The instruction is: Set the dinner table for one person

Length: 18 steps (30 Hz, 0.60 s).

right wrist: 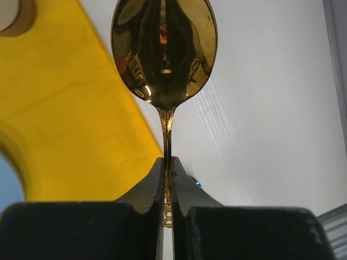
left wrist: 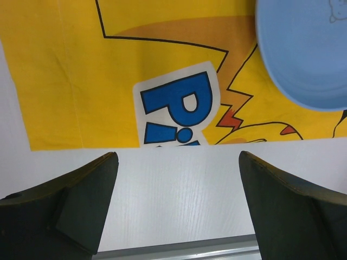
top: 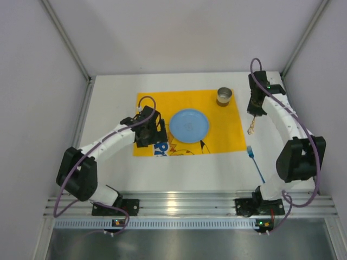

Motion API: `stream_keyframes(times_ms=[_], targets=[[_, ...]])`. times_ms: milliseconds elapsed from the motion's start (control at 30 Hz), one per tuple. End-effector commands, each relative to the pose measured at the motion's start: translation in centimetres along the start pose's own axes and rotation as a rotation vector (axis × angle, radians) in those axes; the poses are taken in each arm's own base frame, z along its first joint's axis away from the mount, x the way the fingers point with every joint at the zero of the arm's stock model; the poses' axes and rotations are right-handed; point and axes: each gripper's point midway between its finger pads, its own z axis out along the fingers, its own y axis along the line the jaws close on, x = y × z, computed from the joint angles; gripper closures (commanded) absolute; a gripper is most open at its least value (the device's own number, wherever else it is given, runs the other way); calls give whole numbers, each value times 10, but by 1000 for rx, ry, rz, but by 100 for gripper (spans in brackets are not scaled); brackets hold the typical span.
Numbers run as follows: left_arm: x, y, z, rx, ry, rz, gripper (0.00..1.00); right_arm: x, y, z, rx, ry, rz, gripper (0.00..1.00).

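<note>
Right wrist: clamped spoon points bowl-first straight ahead.

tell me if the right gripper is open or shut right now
Shut. The right gripper pinches the gold spoon by its handle, fingers closed against it.

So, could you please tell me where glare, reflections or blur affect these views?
Right wrist: the gold spoon mirrors its surroundings in dark, warped reflections; the right gripper clamping it is near-black. Left wrist: even light, the yellow mat print sharp, the open left gripper dark and featureless. Top external: soft, even light, faint shadows.
</note>
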Motion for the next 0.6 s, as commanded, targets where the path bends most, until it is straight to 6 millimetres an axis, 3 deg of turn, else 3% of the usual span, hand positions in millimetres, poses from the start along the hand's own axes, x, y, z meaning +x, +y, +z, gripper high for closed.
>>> stream_keyframes(times_ms=[0,67,200,267,333,433,567], targets=[[-11,-6,-25,31,-50,-4,1,7,8,-46,-74,-25,-1,100],[-8,-3,-28,26,-48,-8,1,22,19,-57,-149,-13,7,100],[-5,2,-37,30,-62,-33,1,65,81,-76,-389,26,-88,100],[-2,5,-40,24,-60,-40,1,90,101,-71,-465,69,-145,100],[0,6,-45,29,-64,-51,1,101,117,-58,-496,86,-178,100],[2,9,-53,32,-71,-63,2,100,132,-40,-485,97,-221,100],[5,19,-63,7,-87,-67,1,84,142,-22,-435,75,-279,100]])
